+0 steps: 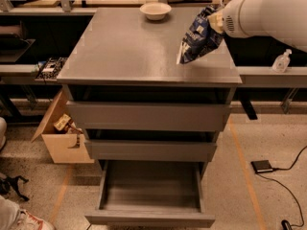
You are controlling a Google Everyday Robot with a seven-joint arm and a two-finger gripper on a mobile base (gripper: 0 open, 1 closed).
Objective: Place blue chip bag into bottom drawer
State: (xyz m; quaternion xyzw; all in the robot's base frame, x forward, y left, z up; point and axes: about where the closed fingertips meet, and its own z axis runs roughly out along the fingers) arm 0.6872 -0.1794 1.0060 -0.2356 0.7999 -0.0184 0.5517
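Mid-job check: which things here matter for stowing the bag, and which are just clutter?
Job: blue chip bag, gripped by the claw at the right of the cabinet top; open bottom drawer.
Lying about: white bowl, cardboard box, clear bottle, floor pedal.

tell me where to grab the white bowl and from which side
Pinch the white bowl at its rim, from above: it sits upright, mouth up, so the thin wall can be straddled, while its rounded outside would likely slip. The rim toward the blue chip bag is closest to the gripper, at that bag's upper end.
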